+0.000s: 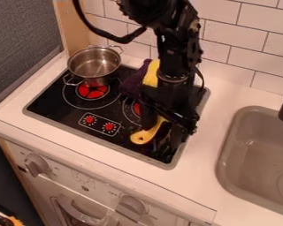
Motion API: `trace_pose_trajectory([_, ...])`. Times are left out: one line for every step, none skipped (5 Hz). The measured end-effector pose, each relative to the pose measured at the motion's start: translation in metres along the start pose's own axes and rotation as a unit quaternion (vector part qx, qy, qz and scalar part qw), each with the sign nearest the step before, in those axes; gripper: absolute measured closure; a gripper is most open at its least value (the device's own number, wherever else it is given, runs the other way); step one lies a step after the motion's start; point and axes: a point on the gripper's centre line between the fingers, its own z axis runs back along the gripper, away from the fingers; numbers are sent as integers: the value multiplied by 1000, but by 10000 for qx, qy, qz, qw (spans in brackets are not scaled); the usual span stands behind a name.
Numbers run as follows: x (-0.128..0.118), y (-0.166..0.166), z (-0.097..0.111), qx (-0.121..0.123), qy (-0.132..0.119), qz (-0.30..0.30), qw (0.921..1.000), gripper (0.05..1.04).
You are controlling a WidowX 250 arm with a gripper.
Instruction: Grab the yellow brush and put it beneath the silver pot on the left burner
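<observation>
Yellow brush [142, 136]: rounded, pierced handle, lies at five o'clock on smooth black stove [52, 103], beside open gripper. Silver pot [95, 66]: round, shiny metal, two loop handles, sits at eleven.

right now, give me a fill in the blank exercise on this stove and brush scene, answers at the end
Of the two burners, the silver pot is nearer the one on the ____. The handle of the brush is coloured ____. In the picture, the sink is to the ____ of the stove. The two small dials at the front of the stove are ____.

Missing words: left; yellow; right; red
</observation>
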Motion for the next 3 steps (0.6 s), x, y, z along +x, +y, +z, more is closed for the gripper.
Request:
trace_pose_trajectory([1,7,-1,54,31,44,10000,83])
trace_pose_trajectory([0,13,-4,62,81,129,9999,141])
trace_pose_trajectory([-1,17,-6,33,125,197,9997,415])
